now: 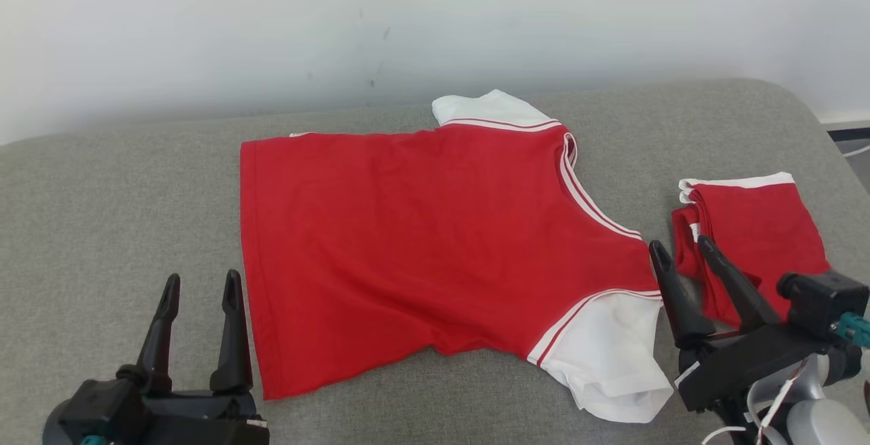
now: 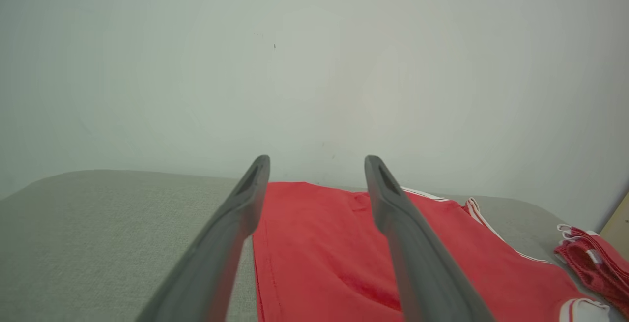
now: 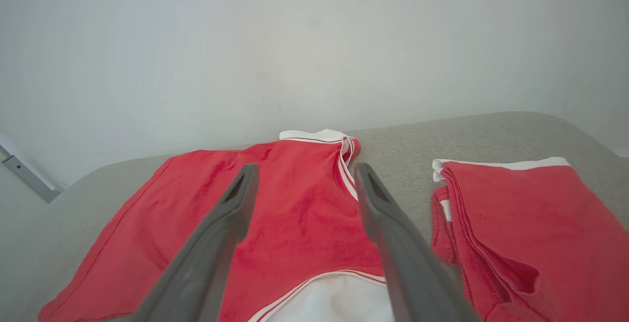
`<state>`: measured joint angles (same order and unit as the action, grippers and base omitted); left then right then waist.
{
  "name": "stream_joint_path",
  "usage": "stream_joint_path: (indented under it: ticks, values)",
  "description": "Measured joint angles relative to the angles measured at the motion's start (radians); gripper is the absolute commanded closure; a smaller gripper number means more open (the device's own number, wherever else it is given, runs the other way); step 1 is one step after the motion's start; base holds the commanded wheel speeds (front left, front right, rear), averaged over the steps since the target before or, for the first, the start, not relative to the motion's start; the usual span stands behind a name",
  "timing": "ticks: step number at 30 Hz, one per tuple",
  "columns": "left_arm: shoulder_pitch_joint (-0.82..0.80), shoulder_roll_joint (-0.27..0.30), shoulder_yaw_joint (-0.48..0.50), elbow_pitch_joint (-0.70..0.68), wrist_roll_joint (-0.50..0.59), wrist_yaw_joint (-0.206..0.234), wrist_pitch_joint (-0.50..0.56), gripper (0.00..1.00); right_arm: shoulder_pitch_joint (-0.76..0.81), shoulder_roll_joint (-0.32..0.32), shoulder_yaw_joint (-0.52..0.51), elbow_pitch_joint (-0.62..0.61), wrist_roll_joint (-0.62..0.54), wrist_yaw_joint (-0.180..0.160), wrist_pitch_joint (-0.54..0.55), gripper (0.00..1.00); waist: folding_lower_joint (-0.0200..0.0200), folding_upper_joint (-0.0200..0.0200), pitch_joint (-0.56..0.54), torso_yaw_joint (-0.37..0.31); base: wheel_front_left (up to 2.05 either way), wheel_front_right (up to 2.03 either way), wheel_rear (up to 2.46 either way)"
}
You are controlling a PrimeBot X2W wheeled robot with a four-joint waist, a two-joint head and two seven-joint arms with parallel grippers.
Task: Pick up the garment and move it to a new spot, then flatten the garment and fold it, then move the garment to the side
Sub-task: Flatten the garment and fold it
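A red T-shirt with white sleeves, the garment (image 1: 421, 241) (image 2: 324, 258) (image 3: 290, 209), lies spread flat on the grey cushioned surface (image 1: 122, 193), collar to the right. My left gripper (image 1: 200, 285) (image 2: 317, 164) stands open just off the shirt's hem corner at the lower left, holding nothing. Open as well, my right gripper (image 1: 682, 246) (image 3: 302, 172) hovers by the near white sleeve (image 1: 612, 357) at the lower right, empty.
A second red garment with white trim, folded (image 1: 751, 241) (image 3: 521, 223) (image 2: 594, 263), lies at the right, close behind my right gripper. A pale wall (image 1: 408, 24) backs the surface. Bare grey cushion stretches to the left of the shirt.
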<state>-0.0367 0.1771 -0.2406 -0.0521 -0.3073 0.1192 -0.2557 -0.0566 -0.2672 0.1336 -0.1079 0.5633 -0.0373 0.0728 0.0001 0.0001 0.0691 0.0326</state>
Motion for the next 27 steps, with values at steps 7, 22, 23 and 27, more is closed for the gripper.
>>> stream_joint_path:
  ticks: [7,22,23,27]
  values:
    - [0.004,0.002,-0.007,0.061,0.029,0.004,0.000,0.00,0.001,0.035,-0.015,0.084,-0.047,-0.036,-0.116,0.00,0.0000,0.0000,-0.034,0.007,0.00,0.00,0.00]
    - [0.040,0.007,-0.009,0.100,0.033,0.004,0.002,0.00,0.007,0.074,-0.062,0.136,-0.076,-0.060,-0.264,0.00,-0.0001,-0.0001,-0.074,0.010,0.00,0.00,0.00]
    - [0.040,0.006,-0.009,0.100,0.033,0.004,0.002,0.00,0.008,0.078,-0.066,0.136,-0.074,-0.060,-0.270,0.00,-0.0001,0.0000,-0.074,0.010,0.00,0.00,0.00]
    - [0.048,0.012,-0.014,0.099,0.035,0.004,0.006,0.00,0.014,0.080,-0.068,0.133,-0.073,-0.060,-0.281,0.00,-0.0001,-0.0001,-0.071,0.012,0.00,0.00,0.00]
